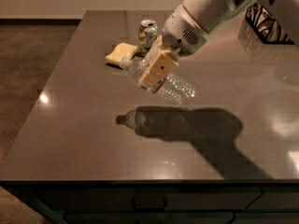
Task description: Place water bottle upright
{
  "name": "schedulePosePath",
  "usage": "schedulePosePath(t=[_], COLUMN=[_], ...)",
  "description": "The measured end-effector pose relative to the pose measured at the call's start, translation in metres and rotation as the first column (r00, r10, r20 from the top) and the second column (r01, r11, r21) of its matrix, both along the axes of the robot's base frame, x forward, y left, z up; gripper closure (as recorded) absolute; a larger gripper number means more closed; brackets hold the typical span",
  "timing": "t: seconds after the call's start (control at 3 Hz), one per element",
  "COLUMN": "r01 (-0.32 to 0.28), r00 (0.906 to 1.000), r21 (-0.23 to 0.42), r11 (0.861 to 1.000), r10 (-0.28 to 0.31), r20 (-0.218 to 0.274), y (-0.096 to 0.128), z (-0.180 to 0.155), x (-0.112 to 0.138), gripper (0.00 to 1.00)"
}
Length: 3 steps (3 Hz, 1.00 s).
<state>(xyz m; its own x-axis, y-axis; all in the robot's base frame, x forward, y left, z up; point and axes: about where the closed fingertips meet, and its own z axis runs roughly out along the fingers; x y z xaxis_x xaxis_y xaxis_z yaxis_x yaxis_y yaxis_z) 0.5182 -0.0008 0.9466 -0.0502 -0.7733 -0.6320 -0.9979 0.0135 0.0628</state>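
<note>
Water bottle (pixel 177 87): small, clear, ribbed plastic, with a white screw cap. It is held off the table (pixel 70 139) above the middle of the top, nearer the left edge than the right. It lies tilted, the cap up and toward the far-left corner, the base lower and toward the right edge. Only a sliver of red from its label shows under the grasping pad. It looks empty or nearly so, so judged light. Its dark shadow (pixel 177 122) falls on the table toward the near edge, well apart from it.

End effector (pixel 156 69): two cream-coloured pads clamped across the bottle's middle, on a white arm (pixel 205 8) that comes in from the far-right corner.

Step in hand, as judged: the bottle is grasped and raised but not yet upright. The next move calls for a wrist turn to bring the cap on top, a descent until the base sits flat, and only then a release. A tilted set-down risks toppling.

Yellow sponge (pixel 119 54): soft block, beyond the cap, toward the far-left corner.

Green-and-white soda can (pixel 148 33): upright, just behind the sponge.

Dark wire basket (pixel 268 24): at the far-right corner.
</note>
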Motion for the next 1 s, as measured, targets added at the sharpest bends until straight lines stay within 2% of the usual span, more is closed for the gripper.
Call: schedulePosePath(t=[0.33, 0.67, 1.0], r01=[0.042, 0.095, 0.150], r00=[0.9991, 0.9951, 0.9852], r21=[0.129, 0.256, 0.384], r11=[0.991, 0.962, 0.911], r10=[-0.042, -0.099, -0.170], r20=[-0.008, 0.004, 0.019], y=[-0.004, -0.008, -0.014], z=[0.013, 0.023, 0.031], x=[0.003, 0.004, 0.007], gripper=[1.00, 1.00, 1.00])
